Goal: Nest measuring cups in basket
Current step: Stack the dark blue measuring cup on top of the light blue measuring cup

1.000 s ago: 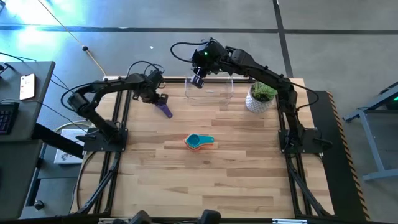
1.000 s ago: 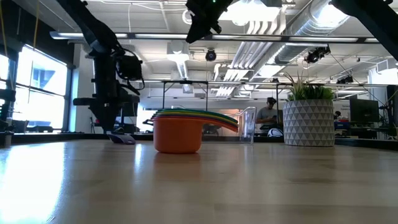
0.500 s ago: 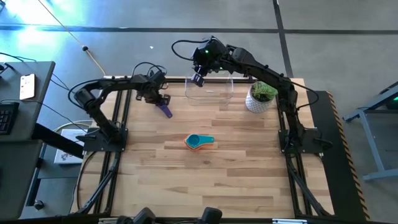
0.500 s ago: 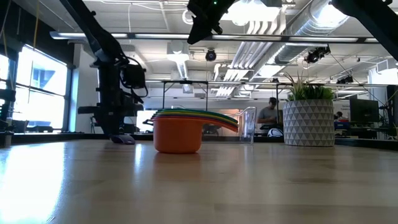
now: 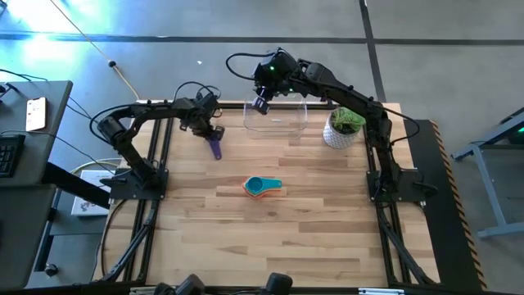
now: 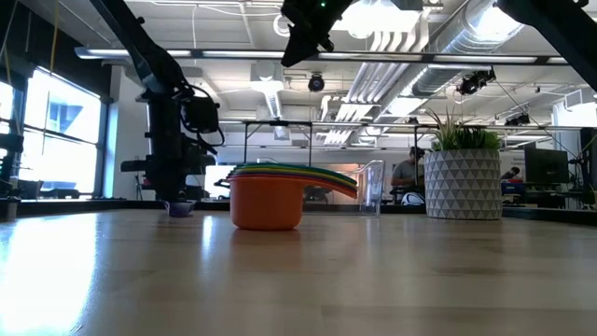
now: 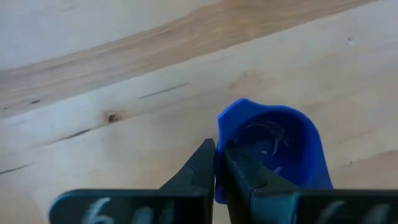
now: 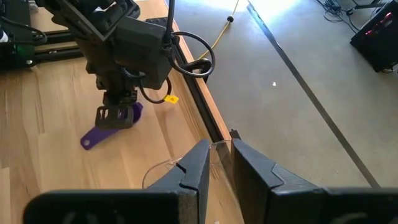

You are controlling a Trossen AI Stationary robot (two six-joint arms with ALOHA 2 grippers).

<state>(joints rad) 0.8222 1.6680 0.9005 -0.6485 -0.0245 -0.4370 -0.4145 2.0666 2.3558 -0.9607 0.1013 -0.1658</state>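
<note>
**Q:** What lies nearest, in front of the basket (image 5: 278,123)?

**A:** The nested stack of measuring cups (image 5: 262,188). It sits on the surface (image 5: 311,229), well short of the basket's front wall, with teal on top. It is not in the basket yet.

**Q:** Which step is in hand?

**A:** Lifting the purple cup (image 5: 216,147). It rests upright on the surface beside the basket's left front corner, clear of the wall. My left hand (image 5: 211,131) is down on it, with the fingers pressed together and pinching the thin cup wall at the rim.

**Q:** How do I lift it properly?

**A:** I judge a rim pinch on smooth plastic liable to pivot.
1. Raise straight up and keep the cup level.
2. Clear the basket wall before moving across.
3. Keep away from the stack. A brush could shift it.
4. Lower the cup into the basket mouth-up. Release only once it is seated.

**Q:** And farther back?

**A:** My right hand (image 5: 260,104) hangs above the basket's left rear corner. Its fingers are slightly spread and hold nothing. I route the cup in over the front wall to avoid that arm.
</note>
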